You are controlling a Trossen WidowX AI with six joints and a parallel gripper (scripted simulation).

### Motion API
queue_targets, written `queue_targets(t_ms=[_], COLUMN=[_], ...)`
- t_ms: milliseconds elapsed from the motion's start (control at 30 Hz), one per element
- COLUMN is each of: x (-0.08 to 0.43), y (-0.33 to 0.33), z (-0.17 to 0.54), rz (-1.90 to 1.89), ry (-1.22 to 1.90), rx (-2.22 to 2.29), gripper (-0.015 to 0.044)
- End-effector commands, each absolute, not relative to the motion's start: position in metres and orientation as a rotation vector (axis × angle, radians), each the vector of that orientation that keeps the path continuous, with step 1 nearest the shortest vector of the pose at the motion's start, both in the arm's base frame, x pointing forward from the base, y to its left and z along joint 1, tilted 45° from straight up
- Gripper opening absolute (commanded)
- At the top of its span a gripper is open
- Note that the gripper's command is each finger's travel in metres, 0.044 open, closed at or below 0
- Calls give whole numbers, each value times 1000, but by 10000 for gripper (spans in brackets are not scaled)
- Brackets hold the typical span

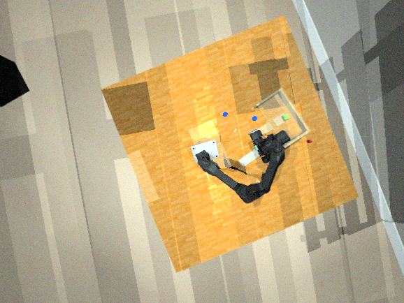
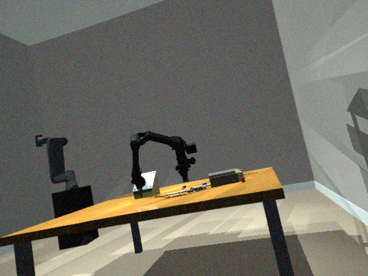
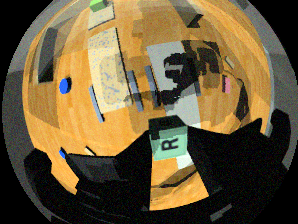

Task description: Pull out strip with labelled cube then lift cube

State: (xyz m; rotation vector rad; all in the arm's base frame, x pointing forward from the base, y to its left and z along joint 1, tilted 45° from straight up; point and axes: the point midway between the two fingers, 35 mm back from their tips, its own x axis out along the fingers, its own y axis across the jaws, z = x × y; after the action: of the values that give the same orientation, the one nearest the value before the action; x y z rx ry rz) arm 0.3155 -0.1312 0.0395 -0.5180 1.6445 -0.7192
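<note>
My gripper (image 2: 185,180) (image 3: 165,131) is shut on the teal cube marked R (image 3: 169,145) (image 1: 256,148). It holds the cube above the table. The pale grey-white strip (image 1: 247,158) (image 3: 188,109) lies on the table below, partly under the arm's shadow in the wrist view. A speckled cream strip piece (image 3: 109,75) (image 1: 267,128) lies beside it. A shorter cream piece (image 3: 101,20) (image 1: 278,121) lies beyond, apart from it by a gap. A plain green cube (image 3: 97,5) (image 1: 285,116) is at the short piece's far end.
A low walled frame (image 1: 295,113) (image 2: 225,179) stands around the strips' far end. Grey-blue rails (image 3: 96,104) (image 3: 135,91) flank the speckled piece. Two blue discs (image 1: 225,114) (image 1: 254,118), a red object (image 1: 309,141) and a pink object (image 3: 227,84) lie about. A white panel (image 1: 209,146) is by the arm's base.
</note>
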Motion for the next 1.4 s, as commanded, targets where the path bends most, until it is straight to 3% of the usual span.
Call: queue_targets(t_ms=[0, 267, 1367], x=[300, 277, 284], y=[-125, -117, -93], z=[36, 32, 58], rz=[-719, -719, -718], ry=[1649, 1650, 1650], rx=[-514, -515, -514], gripper=[0, 0, 0])
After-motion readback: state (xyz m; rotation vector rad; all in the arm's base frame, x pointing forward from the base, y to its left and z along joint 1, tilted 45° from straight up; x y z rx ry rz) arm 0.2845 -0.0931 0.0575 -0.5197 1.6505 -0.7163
